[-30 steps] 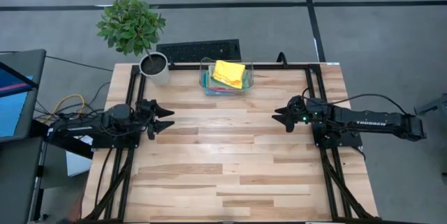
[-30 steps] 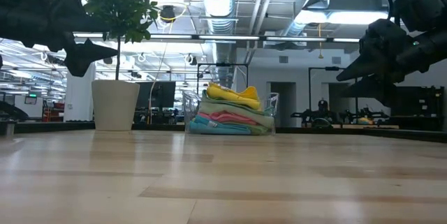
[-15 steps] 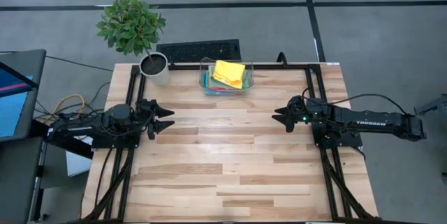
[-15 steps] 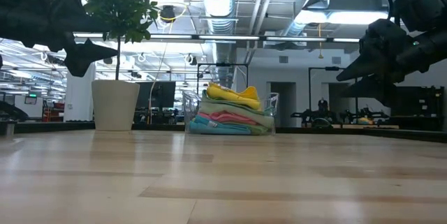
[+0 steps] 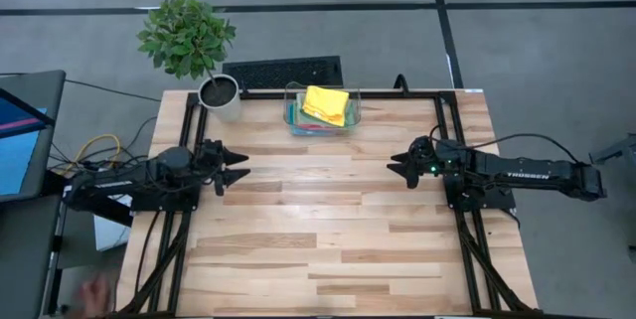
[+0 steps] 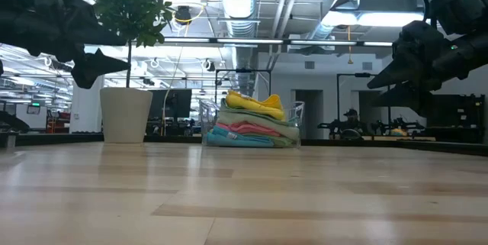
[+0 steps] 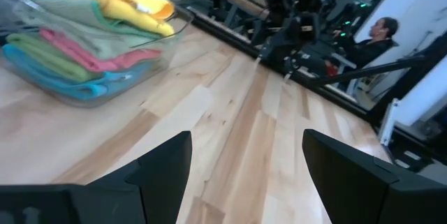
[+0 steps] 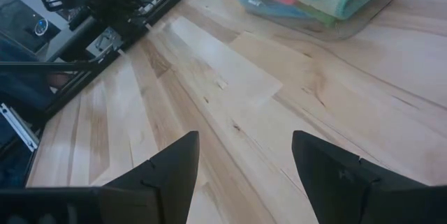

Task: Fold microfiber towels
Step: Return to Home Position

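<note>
The microfiber towels (image 5: 325, 105) lie stacked in a clear plastic bin (image 5: 294, 120) at the table's far middle: yellow on top, then sage green, pink, bright green and blue below, as the low view (image 6: 252, 123) and the left wrist view (image 7: 84, 35) show. My left gripper (image 5: 238, 167) is open and empty above the table's left side. My right gripper (image 5: 395, 168) is open and empty above the right side. Both point toward the table's middle.
A potted plant (image 5: 204, 56) in a white pot stands at the far left corner. A black keyboard (image 5: 281, 71) lies behind the bin. A laptop (image 5: 20, 135) stands left of the table. A person (image 7: 374, 35) sits in the room beyond.
My left gripper has barely moved. My right gripper has kept still. The towels have not moved.
</note>
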Motion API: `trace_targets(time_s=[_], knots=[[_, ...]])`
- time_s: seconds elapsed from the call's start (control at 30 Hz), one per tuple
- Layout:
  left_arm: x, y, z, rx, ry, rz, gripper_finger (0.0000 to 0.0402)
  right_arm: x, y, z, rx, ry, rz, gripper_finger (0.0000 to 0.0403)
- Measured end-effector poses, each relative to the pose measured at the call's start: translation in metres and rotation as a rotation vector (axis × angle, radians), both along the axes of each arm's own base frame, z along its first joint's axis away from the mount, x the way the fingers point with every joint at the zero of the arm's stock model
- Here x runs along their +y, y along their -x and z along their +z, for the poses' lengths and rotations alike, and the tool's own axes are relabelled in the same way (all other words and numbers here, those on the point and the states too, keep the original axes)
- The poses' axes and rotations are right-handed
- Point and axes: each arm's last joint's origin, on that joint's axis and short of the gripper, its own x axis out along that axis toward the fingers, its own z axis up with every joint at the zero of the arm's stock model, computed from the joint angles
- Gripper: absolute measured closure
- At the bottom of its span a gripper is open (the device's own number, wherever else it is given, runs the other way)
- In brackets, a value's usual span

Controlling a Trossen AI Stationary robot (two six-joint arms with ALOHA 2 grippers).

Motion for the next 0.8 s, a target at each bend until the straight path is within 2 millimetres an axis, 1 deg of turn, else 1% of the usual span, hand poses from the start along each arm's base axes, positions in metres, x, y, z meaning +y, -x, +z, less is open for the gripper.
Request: trace_targets(time_s=[0.23, 0.8], knots=[[0.0021, -0.0019, -0.0029, 0.036, 0.006, 0.019, 0.0136, 0.0, 0.0, 0.0, 0.0, 0.0, 0.0, 0.0148], [0.0021, -0.0019, -0.0029, 0.036, 0.006, 0.019, 0.0136, 0.0, 0.0, 0.0, 0.0, 0.0, 0.0, 0.0148]])
